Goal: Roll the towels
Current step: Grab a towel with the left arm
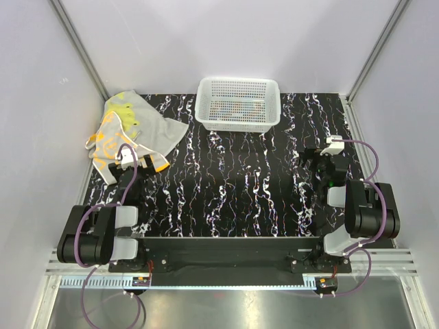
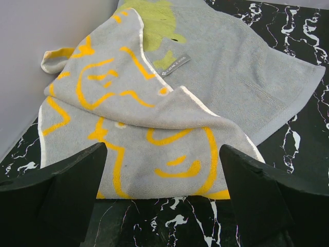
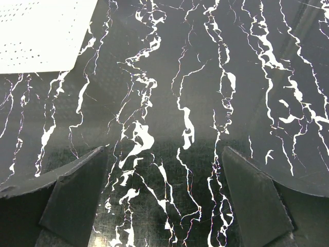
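At ten o'clock on the black table [image 1: 233,185], by the wall, the orange towel [image 2: 133,128] lies crumpled on top of the grey towel [image 2: 257,77]. The grey one has green blotches and sticks out toward two o'clock. The left gripper [image 2: 163,170] is right at the orange towel's near edge, which lies between its fingers. The fingers are wide apart and hold nothing. I cannot tell if they touch the cloth. The white basket [image 1: 206,113] sits at twelve o'clock. The right gripper [image 3: 164,154] is at three o'clock, well apart from both towels. Its fingers are wide apart over the table and hold nothing.
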Controlling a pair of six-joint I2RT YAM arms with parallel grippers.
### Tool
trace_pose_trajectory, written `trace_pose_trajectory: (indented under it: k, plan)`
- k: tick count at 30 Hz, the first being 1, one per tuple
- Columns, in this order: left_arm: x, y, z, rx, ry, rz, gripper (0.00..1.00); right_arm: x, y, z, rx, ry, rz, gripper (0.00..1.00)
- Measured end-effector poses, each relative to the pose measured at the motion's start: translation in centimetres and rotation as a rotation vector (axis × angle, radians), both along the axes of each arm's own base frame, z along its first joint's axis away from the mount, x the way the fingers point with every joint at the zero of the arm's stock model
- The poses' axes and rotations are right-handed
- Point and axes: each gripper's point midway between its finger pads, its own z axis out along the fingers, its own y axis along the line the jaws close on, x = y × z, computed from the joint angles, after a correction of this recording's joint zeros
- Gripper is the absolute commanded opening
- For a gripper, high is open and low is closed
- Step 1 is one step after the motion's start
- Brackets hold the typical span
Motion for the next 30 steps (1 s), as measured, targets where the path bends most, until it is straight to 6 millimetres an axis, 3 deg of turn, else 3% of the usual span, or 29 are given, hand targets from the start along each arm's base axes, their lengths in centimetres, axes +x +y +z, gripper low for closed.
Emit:
trace_pose_trajectory:
  k: [10, 13, 14, 16, 19, 21, 24, 25, 27, 29, 30]
  plan:
    - [0.0, 0.0, 0.0, 0.0, 0.0, 0.0, 0.99, 0.0, -0.4, 0.0, 0.009, 0.005, -0.032, 1.0]
    - [0.0, 0.0, 0.0, 0.0, 0.0, 0.0, 0.99, 0.0, -1.2, -0.1, 0.015, 0.084, -0.098, 1.0]
    - [0.0, 0.0, 0.0, 0.0, 0.0, 0.0, 0.99, 0.4, -1.1, 0.7, 0.024, 0.096, -0.106, 1.0]
    - [0.0, 0.0, 0.0, 0.0, 0.0, 0.0, 0.99, 2.0, -0.3, 4.1, 0.068, 0.108, -0.087, 1.0]
    - [0.0, 0.0, 0.0, 0.0, 0.0, 0.0, 0.99, 4.0, 2.9, 11.8, 0.168, 0.048, 0.014, 1.0]
    - [0.0, 0.0, 0.0, 0.0, 0.0, 0.0, 0.99, 3.4, 8.3, 17.0, 0.232, -0.007, 0.172, 1.0]
    - [0.0, 0.0, 0.0, 0.0, 0.0, 0.0, 0.99, -0.8, 17.5, 20.7, 0.415, -0.026, 0.483, 1.0]
    - [0.0, 0.0, 0.0, 0.0, 0.0, 0.0, 0.99, -2.1, 19.4, 20.3, 0.493, 0.003, 0.558, 1.0]
    - [0.0, 0.0, 0.0, 0.0, 0.0, 0.0, 0.99, -3.6, 21.2, 17.7, 0.631, 0.104, 0.637, 1.0]
    - [0.0, 0.2, 0.0, -0.001, -0.001, 0.005, 0.99, -3.9, 22.4, 13.0, 0.737, 0.267, 0.641, 1.0]
    - [-0.1, 0.2, 0.0, 0.0, 0.001, 0.011, 0.99, -4.5, 23.0, 9.4, 0.77, 0.384, 0.604, 1.0]
